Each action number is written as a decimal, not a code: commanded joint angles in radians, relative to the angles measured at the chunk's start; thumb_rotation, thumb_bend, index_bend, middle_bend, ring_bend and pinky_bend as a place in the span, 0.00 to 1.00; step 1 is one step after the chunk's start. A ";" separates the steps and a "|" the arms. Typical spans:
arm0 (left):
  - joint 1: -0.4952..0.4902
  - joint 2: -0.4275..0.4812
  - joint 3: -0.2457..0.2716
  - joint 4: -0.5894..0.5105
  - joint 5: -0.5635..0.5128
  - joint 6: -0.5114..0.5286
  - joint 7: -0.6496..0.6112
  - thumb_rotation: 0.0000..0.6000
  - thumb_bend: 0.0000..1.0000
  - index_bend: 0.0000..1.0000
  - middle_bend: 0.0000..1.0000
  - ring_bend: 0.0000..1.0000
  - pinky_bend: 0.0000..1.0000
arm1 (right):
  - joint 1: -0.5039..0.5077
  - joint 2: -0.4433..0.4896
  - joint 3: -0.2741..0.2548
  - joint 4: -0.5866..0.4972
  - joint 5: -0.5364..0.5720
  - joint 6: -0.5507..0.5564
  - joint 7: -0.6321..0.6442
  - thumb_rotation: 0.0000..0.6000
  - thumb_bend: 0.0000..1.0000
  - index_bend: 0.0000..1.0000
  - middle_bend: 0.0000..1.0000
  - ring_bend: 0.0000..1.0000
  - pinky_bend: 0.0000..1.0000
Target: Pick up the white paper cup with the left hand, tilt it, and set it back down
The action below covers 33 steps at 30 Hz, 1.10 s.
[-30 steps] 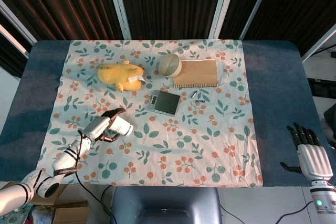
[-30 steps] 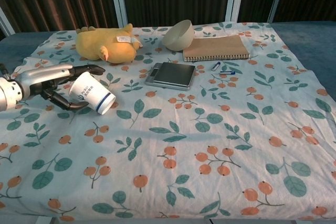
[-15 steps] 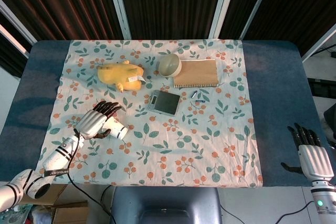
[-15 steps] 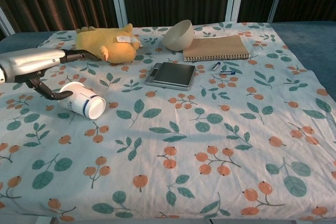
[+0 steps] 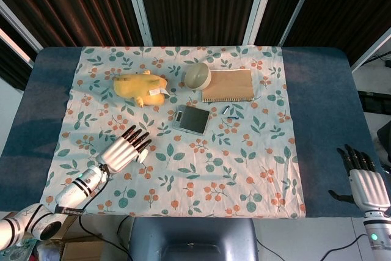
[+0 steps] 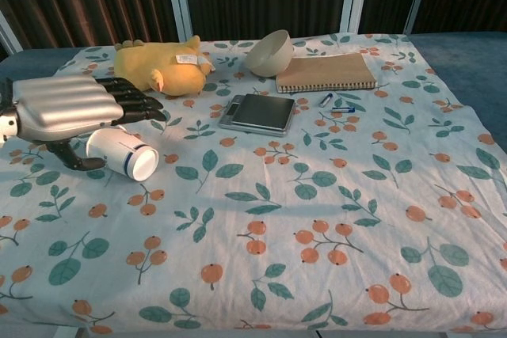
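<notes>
The white paper cup (image 6: 123,153) with a blue band lies on its side on the floral cloth, its base facing right and toward me. My left hand (image 6: 73,107) hovers flat above it with fingers stretched out and the thumb hanging beside the cup's mouth; it holds nothing. In the head view the left hand (image 5: 123,150) covers most of the cup (image 5: 142,157), of which only a sliver shows. My right hand (image 5: 366,186) rests at the table's right front edge, fingers apart and empty; the chest view does not show it.
A yellow plush toy (image 6: 158,64) lies behind the cup. Further right are a pale bowl (image 6: 269,52), a brown notebook (image 6: 325,73), a grey digital scale (image 6: 257,112) and two small blue-and-white pieces (image 6: 334,104). The cloth (image 6: 317,219) covers the table's middle.
The left hand held the tilted cup, then let it go; the cup now lies on its side. The hand has turned flat over it. The right hand stayed put.
</notes>
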 commanded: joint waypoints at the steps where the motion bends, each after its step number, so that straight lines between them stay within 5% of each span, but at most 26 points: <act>1: -0.016 -0.020 0.001 0.004 -0.032 -0.025 0.028 1.00 0.32 0.00 0.00 0.00 0.00 | 0.001 -0.001 -0.002 0.002 0.000 -0.005 0.002 1.00 0.09 0.00 0.00 0.00 0.00; 12: -0.051 -0.099 0.007 0.086 -0.080 -0.033 0.092 1.00 0.32 0.02 0.03 0.00 0.01 | 0.014 0.015 -0.013 0.013 -0.014 -0.037 0.024 1.00 0.10 0.00 0.00 0.00 0.00; 15: -0.050 -0.105 0.010 0.096 -0.069 -0.022 0.090 1.00 0.32 0.07 0.08 0.00 0.02 | 0.015 0.015 -0.013 0.015 -0.013 -0.039 0.025 1.00 0.10 0.00 0.00 0.00 0.00; 19: -0.044 -0.129 0.023 0.143 -0.019 0.015 0.058 1.00 0.35 0.27 0.22 0.00 0.08 | 0.022 0.013 -0.016 0.019 -0.006 -0.060 0.024 1.00 0.09 0.00 0.00 0.00 0.00; 33: -0.031 -0.160 0.043 0.231 0.039 0.056 -0.045 1.00 0.46 0.41 0.32 0.02 0.09 | 0.034 0.031 -0.017 -0.014 0.010 -0.083 0.006 1.00 0.10 0.00 0.00 0.00 0.00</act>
